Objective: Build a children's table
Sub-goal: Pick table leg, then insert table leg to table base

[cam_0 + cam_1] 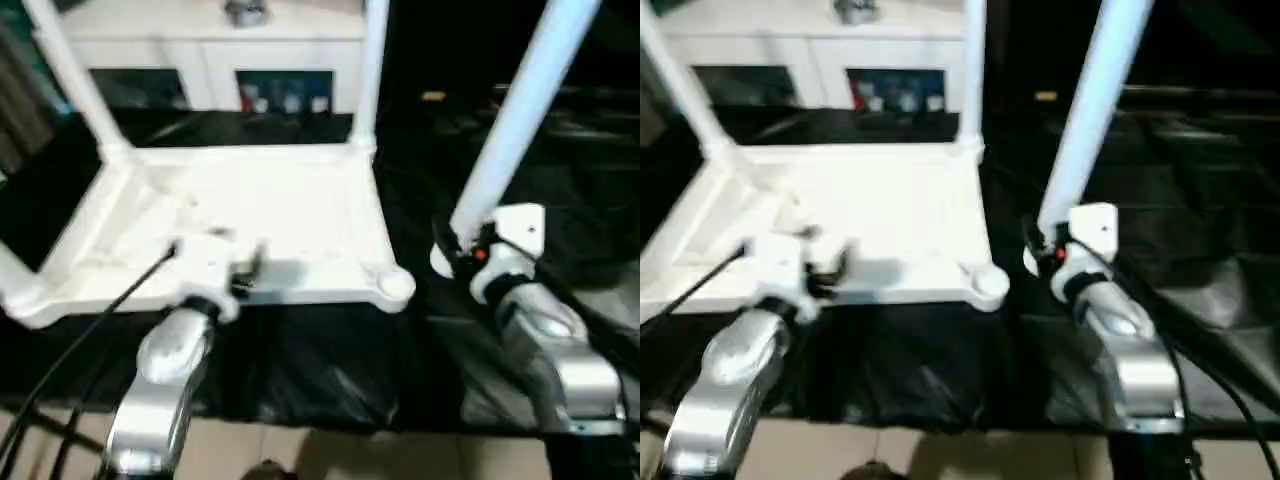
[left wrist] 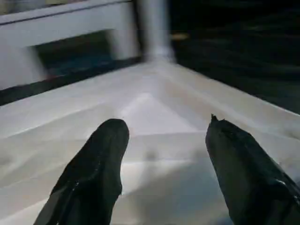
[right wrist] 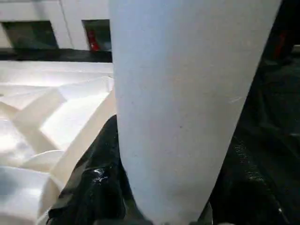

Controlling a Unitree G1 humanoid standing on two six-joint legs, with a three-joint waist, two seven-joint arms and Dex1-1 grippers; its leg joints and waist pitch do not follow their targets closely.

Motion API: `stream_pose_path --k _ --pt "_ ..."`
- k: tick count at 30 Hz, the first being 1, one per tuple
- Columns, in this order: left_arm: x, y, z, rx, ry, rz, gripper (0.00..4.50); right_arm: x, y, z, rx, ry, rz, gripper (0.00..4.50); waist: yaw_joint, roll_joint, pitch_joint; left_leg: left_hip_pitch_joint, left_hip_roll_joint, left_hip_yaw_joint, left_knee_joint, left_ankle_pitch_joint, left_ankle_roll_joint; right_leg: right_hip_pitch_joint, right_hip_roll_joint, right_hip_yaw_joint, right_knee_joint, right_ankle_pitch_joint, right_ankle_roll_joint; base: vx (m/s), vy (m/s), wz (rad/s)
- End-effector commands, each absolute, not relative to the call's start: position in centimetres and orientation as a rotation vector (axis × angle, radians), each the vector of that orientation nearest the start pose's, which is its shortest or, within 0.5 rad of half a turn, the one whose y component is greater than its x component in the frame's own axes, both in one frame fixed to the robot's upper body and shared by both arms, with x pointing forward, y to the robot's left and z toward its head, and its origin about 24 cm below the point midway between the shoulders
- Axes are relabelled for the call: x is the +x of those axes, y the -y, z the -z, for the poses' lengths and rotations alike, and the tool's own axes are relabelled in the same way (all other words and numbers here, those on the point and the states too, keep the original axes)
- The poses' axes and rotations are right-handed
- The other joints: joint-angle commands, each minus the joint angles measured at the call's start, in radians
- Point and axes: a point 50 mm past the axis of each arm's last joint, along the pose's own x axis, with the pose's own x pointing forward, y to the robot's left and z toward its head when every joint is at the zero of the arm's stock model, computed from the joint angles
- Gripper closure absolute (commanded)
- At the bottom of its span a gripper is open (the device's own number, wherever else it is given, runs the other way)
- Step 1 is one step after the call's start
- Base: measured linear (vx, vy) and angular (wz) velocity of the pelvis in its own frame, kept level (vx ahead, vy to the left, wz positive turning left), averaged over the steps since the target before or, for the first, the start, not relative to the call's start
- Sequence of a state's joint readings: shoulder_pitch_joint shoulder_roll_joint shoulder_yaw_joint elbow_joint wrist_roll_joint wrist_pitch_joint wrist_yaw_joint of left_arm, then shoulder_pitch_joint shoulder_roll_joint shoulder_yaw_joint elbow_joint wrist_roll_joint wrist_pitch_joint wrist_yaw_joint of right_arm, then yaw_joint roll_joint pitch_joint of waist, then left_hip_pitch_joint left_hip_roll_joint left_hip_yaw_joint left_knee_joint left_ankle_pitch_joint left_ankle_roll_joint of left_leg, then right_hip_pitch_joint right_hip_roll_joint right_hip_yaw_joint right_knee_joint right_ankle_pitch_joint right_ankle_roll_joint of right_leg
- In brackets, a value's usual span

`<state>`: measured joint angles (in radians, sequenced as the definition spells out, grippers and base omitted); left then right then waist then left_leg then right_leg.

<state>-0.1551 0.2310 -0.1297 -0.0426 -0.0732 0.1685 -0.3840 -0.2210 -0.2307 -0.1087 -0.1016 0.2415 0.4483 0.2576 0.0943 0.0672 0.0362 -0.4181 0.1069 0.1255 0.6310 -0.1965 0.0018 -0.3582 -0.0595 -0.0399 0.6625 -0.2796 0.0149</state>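
Note:
The white table top (image 1: 290, 215) lies ribbed underside up on the black drape. White legs stand in its far left socket (image 1: 75, 75) and far right socket (image 1: 368, 70). The near right socket (image 1: 396, 285) holds nothing. My left gripper (image 2: 164, 124) hovers open over the top's near edge, its black fingers (image 2: 101, 159) spread above the ribs with nothing between them. To the right of the top, my right gripper (image 1: 465, 250) is shut on the lower end of another white leg (image 1: 520, 110). This leg rises tilted to the upper right, its flared foot (image 1: 440, 262) just over the drape.
The large black-draped table (image 1: 320, 370) carries everything; its front edge meets the beige floor (image 1: 300, 455). A white cabinet with glass doors (image 1: 210, 50) stands behind. A black cable (image 1: 90, 320) runs along my left forearm.

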Motion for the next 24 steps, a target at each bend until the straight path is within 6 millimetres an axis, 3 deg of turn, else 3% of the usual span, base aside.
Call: stream_pose_path --k 1,2,3,4,6,10,12,13,14,15,16,18,19,20,24 --pt "27.9 -13.1 -6.8 0.223 -0.055 0.693 1.41 29.4 18.6 -9.9 0.042 -0.108 -0.277 2.59 -0.003 -0.011 -0.048 0.043 0.111 -0.038 -0.094 -0.185 0.017 0.024 -0.096 0.048 -0.085 0.028 -0.192 -0.072 0.009 0.02" --pt "28.2 -13.1 -6.8 0.241 -0.058 0.727 1.41 29.4 18.6 -9.8 0.039 -0.121 -0.286 2.59 -0.007 -0.006 -0.046 0.046 0.115 -0.036 -0.1 -0.232 -0.007 0.019 -0.097 0.048 -0.086 -0.015 -0.194 -0.072 0.009 0.02" --pt "29.1 -13.0 -7.0 0.256 -0.081 0.815 1.41 29.6 18.5 -9.8 0.035 -0.132 -0.322 2.59 -0.013 -0.008 -0.046 0.043 0.117 -0.035 -0.103 -0.251 -0.019 0.021 -0.099 0.047 -0.086 -0.025 -0.195 -0.07 0.009 -0.04" --pt "29.1 -13.0 -7.0 0.256 -0.081 0.815 1.41 29.6 18.5 -9.8 0.035 -0.132 -0.322 2.59 -0.011 -0.008 -0.046 0.049 0.113 -0.029 -0.104 -0.293 -0.042 0.014 -0.1 0.049 -0.091 -0.084 -0.186 -0.063 0.005 -0.03" --pt "30.0 -12.8 -7.0 0.277 -0.126 0.906 1.7 29.7 18.6 -9.9 0.024 -0.138 -0.353 2.59 -0.012 -0.01 -0.041 0.049 0.112 -0.021 -0.105 -0.325 -0.06 0.011 -0.11 0.056 -0.103 -0.148 -0.181 -0.062 0.004 -0.02" --pt "31.1 -12.3 -6.9 0.327 -0.184 1.048 1.98 29.8 18.8 -10.0 -0.01 -0.14 -0.388 2.6 -0.013 -0.017 -0.042 0.043 0.111 -0.016 -0.11 -0.309 -0.064 0.014 -0.113 0.056 -0.11 -0.198 -0.16 0.0 0.0 0.0" --pt "31.8 -11.8 -6.8 0.345 -0.21 1.128 2.2 29.8 19.0 -10.2 -0.02 -0.144 -0.395 2.6 -0.012 -0.016 -0.049 0.041 0.112 -0.013 -0.107 -0.262 -0.052 0.017 -0.114 0.053 -0.106 -0.15 -0.167 0.0 0.0 0.0" --pt "32.0 -11.5 -6.7 0.352 -0.222 1.167 2.2 29.8 19.1 -10.2 -0.023 -0.146 -0.4 2.6 -0.013 -0.014 -0.05 0.042 0.114 -0.01 -0.106 -0.239 -0.044 0.014 -0.113 0.052 -0.104 -0.097 -0.181 0.0 0.0 0.0" --pt "32.1 -11.4 -6.7 0.358 -0.228 1.186 2.3 29.8 19.1 -10.2 -0.024 -0.147 -0.402 2.6 -0.014 -0.013 -0.053 0.037 0.117 -0.01 -0.105 -0.216 -0.035 0.02 -0.115 0.05 -0.095 -0.035 -0.198 0.0 0.0 0.0" --pt "32.2 -11.2 -6.6 0.37 -0.241 1.217 2.3 29.8 19.1 -10.2 -0.027 -0.149 -0.408 2.6 -0.015 -0.008 -0.053 0.035 0.113 -0.009 -0.104 -0.207 -0.026 0.02 -0.114 0.05 -0.097 -0.02 -0.202 0.0 0.0 0.0" --pt "32.3 -11.2 -6.5 0.38 -0.249 1.234 2.6 29.8 19.1 -10.2 -0.028 -0.149 -0.411 2.6 -0.016 -0.009 -0.059 0.039 0.116 -0.007 -0.1 -0.182 -0.013 0.021 -0.114 0.048 -0.091 0.047 -0.218 0.0 0.0 0.0" --pt "32.8 -11.0 -6.2 0.422 -0.27 1.26 2.67 29.7 19.1 -10.1 -0.036 -0.153 -0.42 2.6 -0.017 -0.001 -0.062 0.04 0.114 -0.005 -0.093 -0.142 0.015 0.023 -0.114 0.045 -0.086 0.14 -0.239 0.0 0.0 0.0" --pt "33.0 -11.0 -6.1 0.443 -0.281 1.266 2.72 29.7 19.1 -10.1 -0.041 -0.154 -0.423 2.6 -0.018 -0.003 -0.065 0.038 0.114 -0.005 -0.089 -0.119 0.033 0.029 -0.115 0.043 -0.081 0.191 -0.252 0.0 0.0 0.0" --pt "33.2 -10.9 -6.0 0.459 -0.287 1.268 2.86 29.7 19.1 -10.1 -0.043 -0.154 -0.425 2.6 -0.015 0.006 -0.068 0.041 0.115 -0.005 -0.085 -0.101 0.05 0.028 -0.116 0.041 -0.077 0.225 -0.261 0.0 0.0 0.0" --pt "33.9 -11.2 -6.0 0.495 -0.307 1.286 3.13 29.5 19.0 -10.0 -0.046 -0.156 -0.438 2.6 -0.014 0.004 -0.069 0.041 0.119 -0.002 -0.08 -0.078 0.086 0.029 -0.118 0.039 -0.076 0.268 -0.283 0.0 0.0 0.0"
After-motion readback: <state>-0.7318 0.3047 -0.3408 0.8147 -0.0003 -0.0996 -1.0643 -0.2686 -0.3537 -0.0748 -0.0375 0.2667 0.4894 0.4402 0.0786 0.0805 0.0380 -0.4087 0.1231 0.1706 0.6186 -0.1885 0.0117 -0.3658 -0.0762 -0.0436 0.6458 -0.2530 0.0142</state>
